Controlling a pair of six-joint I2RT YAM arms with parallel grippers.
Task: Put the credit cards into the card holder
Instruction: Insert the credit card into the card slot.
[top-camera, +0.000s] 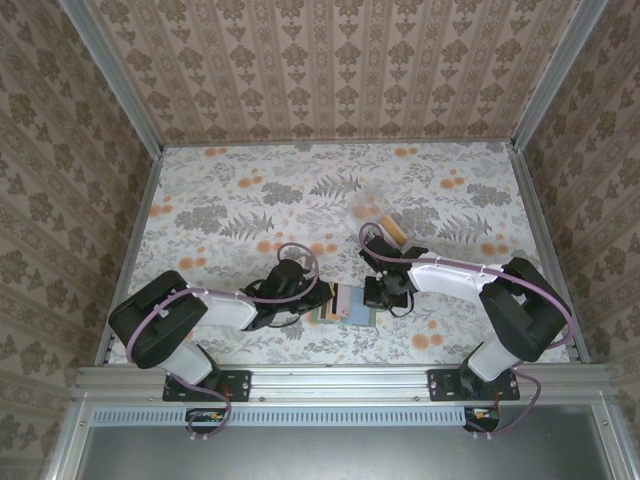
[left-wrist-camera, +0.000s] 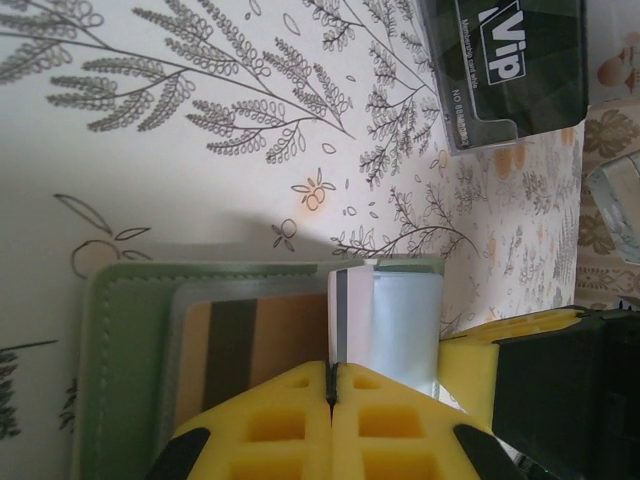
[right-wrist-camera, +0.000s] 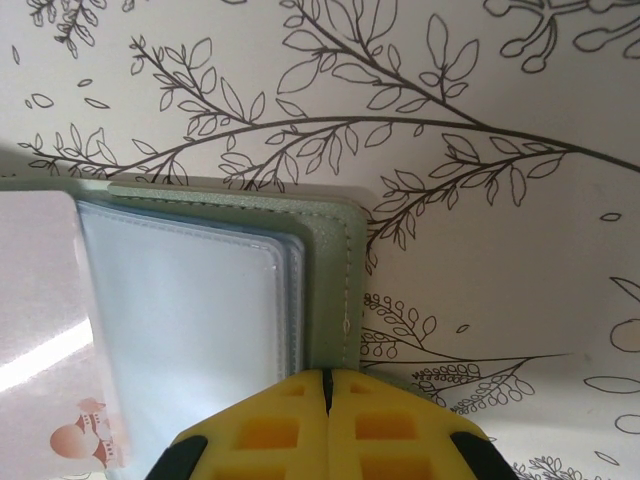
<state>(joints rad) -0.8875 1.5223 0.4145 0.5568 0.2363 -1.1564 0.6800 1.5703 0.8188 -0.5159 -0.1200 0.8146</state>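
On the left, the left gripper (left-wrist-camera: 331, 385) has its fingers pressed together. A thin white card (left-wrist-camera: 336, 310) with a grey stripe rises out of the seam between them, so it looks pinched by its near edge. The card stands over the open card holder (left-wrist-camera: 120, 340), which lies flat on the flowered table (top-camera: 230, 190) between the two arms, near their bases. One slot already holds an orange card (left-wrist-camera: 250, 340) with a dark band. Just right of the white card is a clear sleeve (left-wrist-camera: 400, 320) that looks empty.

Further right, the right gripper (right-wrist-camera: 325, 378) is also closed. It nips the green edge of the card holder, probably to pin it down. A pale card (right-wrist-camera: 45, 330) with a small picture lies over the sleeves there; I cannot tell whether it is the same white card.

The step in hand seems to be sliding the white card into a sleeve. To do it well:
- Bring the card's leading edge square to the sleeve mouth and lay it nearly flat.
- Push along the slot, not down.
- Hold the card holder firmly with the right gripper, or it may skate.
- Let go only once the card is well seated.

A dark card (left-wrist-camera: 510, 60) marked "Vip" waits further off, near the clear box (top-camera: 372, 213).
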